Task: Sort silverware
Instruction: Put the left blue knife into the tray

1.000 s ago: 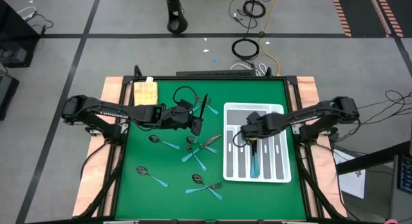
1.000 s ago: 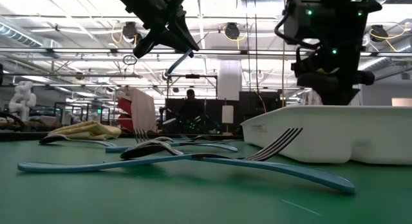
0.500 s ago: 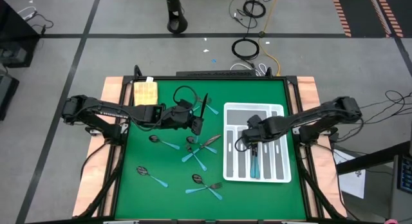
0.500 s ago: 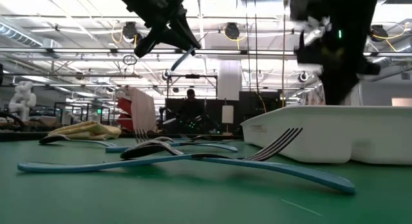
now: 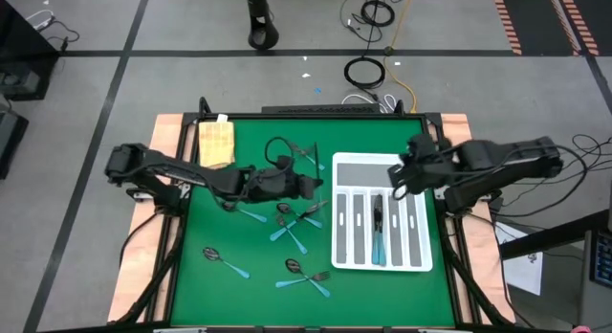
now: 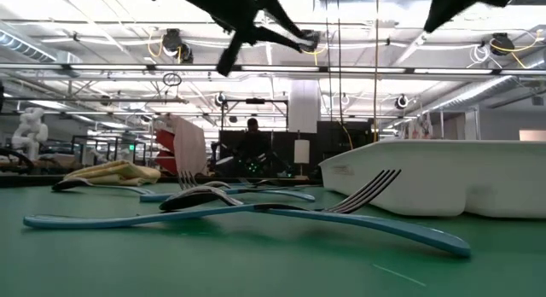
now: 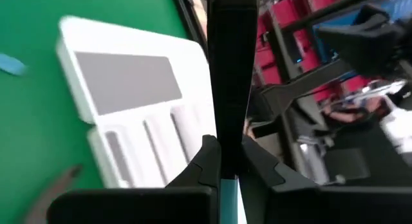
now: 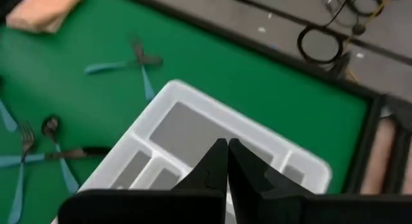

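Sorting silverware (image 5: 290, 228) on a green mat (image 5: 258, 295), some pieces loose, others already lying in a white tray (image 5: 380, 259).

Left to right: a folded yellow cloth (image 5: 216, 135) lies at the mat's far left corner; the left gripper (image 5: 311, 187) hovers above mid-mat, jaws pinching one utensil (image 7: 230, 76) whose long axis runs up out of the fingers toward the far side. Below it, loose teal-handled pieces lie crossed at mixed angles, with bare mat between them and the near edge. Pieces in the tray's slots lie lengthwise, near to far. The right gripper (image 5: 399, 176), jaws pressed together and holding nothing, hangs over the tray's far right part.
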